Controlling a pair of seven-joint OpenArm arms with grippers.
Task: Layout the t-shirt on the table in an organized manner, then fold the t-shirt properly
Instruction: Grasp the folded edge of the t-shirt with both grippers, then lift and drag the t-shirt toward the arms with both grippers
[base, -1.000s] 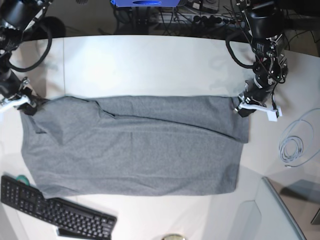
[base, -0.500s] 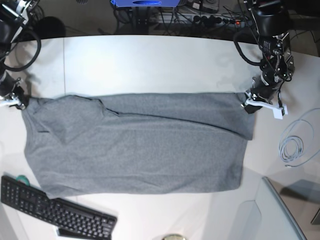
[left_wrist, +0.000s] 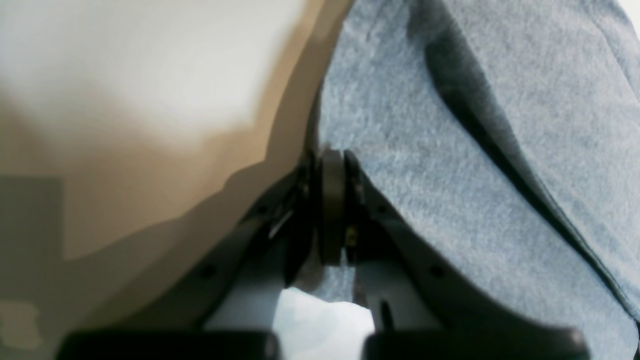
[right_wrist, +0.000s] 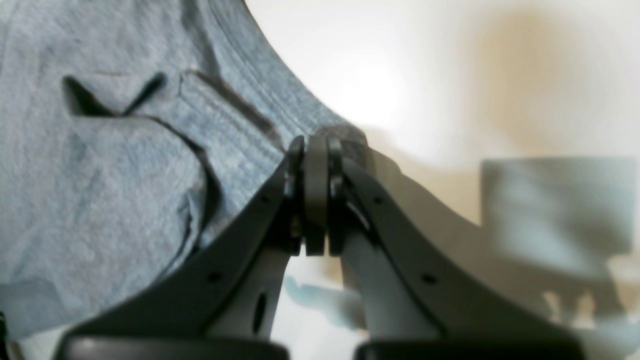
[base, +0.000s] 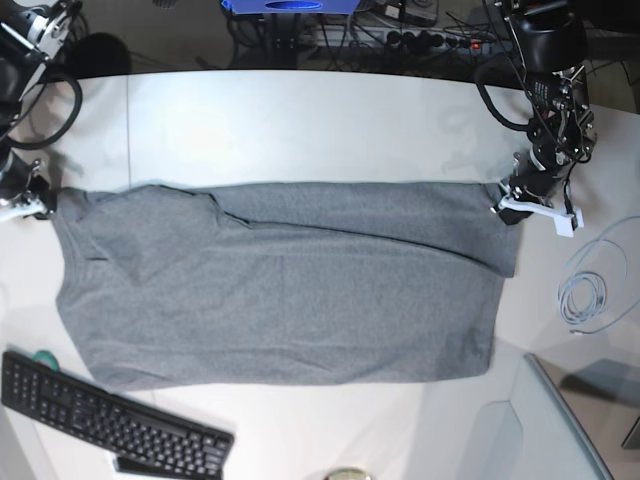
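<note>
T-shirt showing plain heather grey, no pattern, reading bluish-grey in both wrist views. Surface showing white with one thin dark seam line. Keyboard showing black. Coiled cable showing pale grey. Left claw and right claw showing black fingers and black bodies, with a white bracket on each.

I found no text, label, brand or number that I could read in any view. The black keyboard showed its keys, but their legends were too small for me to make out.
</note>
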